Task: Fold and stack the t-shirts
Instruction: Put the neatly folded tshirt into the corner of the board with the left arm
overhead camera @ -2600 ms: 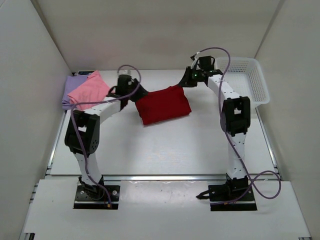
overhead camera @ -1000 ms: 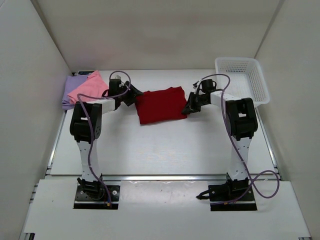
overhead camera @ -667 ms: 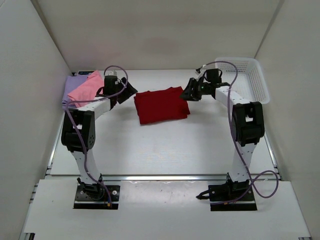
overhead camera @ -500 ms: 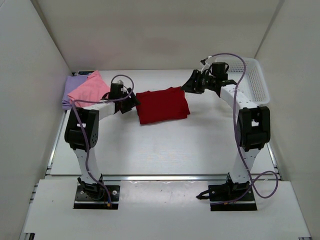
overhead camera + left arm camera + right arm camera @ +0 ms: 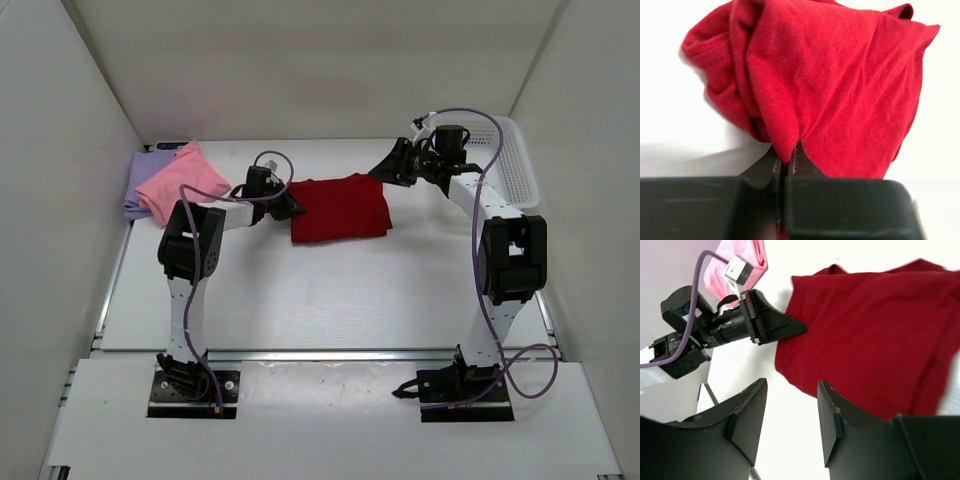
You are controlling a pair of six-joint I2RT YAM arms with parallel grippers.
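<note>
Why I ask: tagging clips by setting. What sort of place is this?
Likely a robot test cell: left arm and right arm bolted at a white table, bare white walls around, a red shirt laid out.

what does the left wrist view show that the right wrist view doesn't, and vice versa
Only left wrist: close up, the left gripper pinched shut on a fold at the edge of the dark red shirt. Only right wrist: the right gripper, open and holding nothing, plus the pink shirt and the left gripper's outside. Both: the dark red shirt.
</note>
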